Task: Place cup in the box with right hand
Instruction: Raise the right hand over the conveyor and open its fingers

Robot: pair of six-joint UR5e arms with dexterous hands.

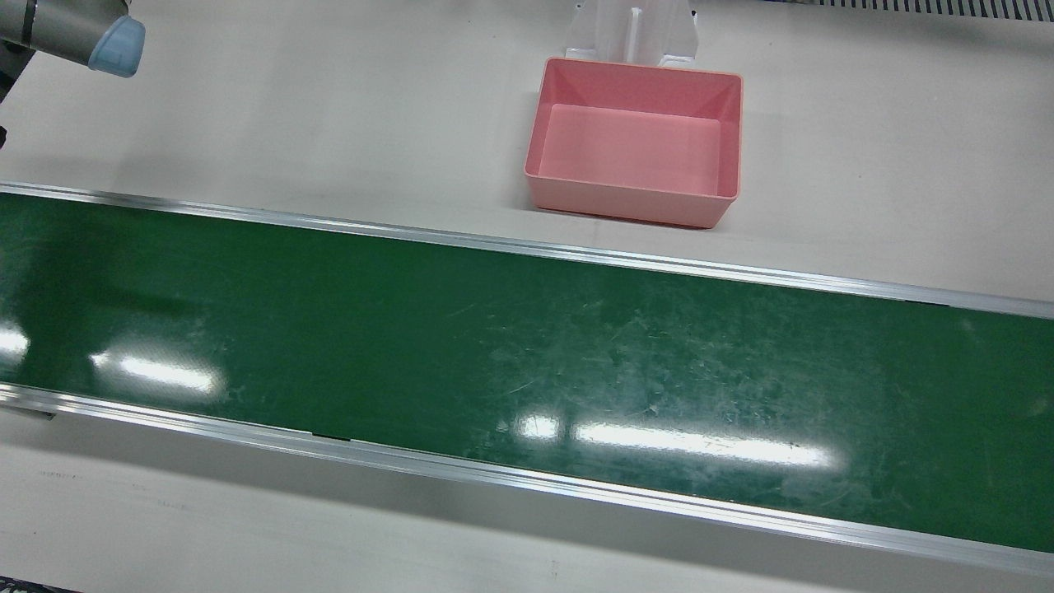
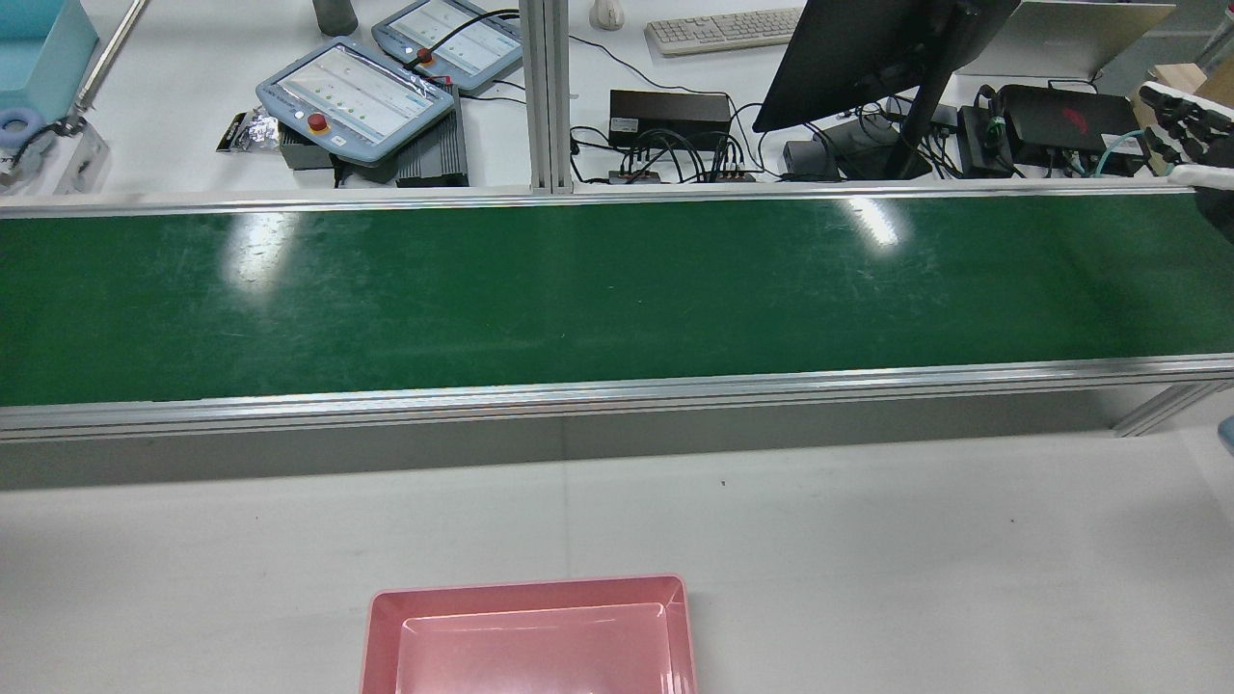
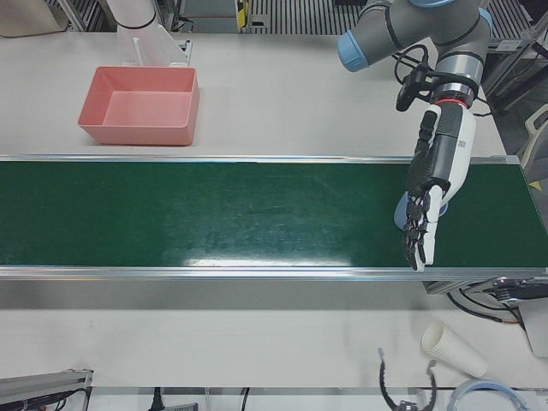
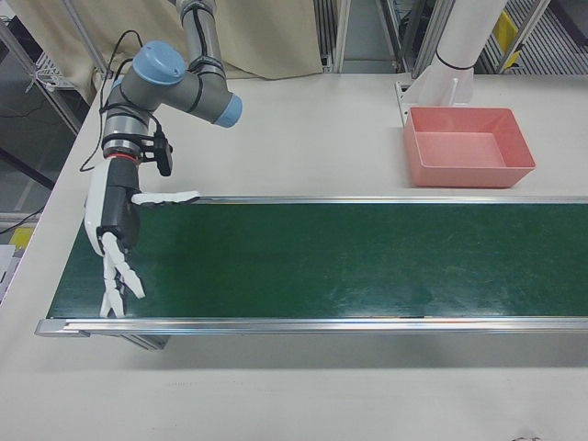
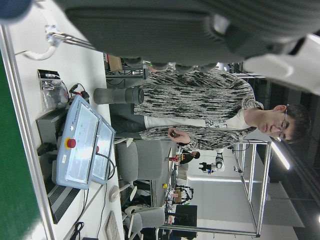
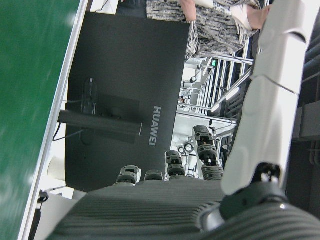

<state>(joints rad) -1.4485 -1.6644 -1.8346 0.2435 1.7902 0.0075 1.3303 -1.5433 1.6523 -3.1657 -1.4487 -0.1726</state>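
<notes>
A light blue cup is on the belt [image 1: 527, 346]; both the right hand [image 4: 118, 241] and left hand [image 3: 431, 190] are hanging with fingers spread (the cup will likely be light, crushable).

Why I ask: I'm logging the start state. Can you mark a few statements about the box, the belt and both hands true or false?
1. The pink box is empty. True.
2. The right hand holds a cup. False: it is open and holds nothing, fingers spread above the end of the green belt.
3. The box sits on the belt. False: it stands on the white table, beside the belt.
4. The left hand is open, fingers extended over the belt. True.
</notes>
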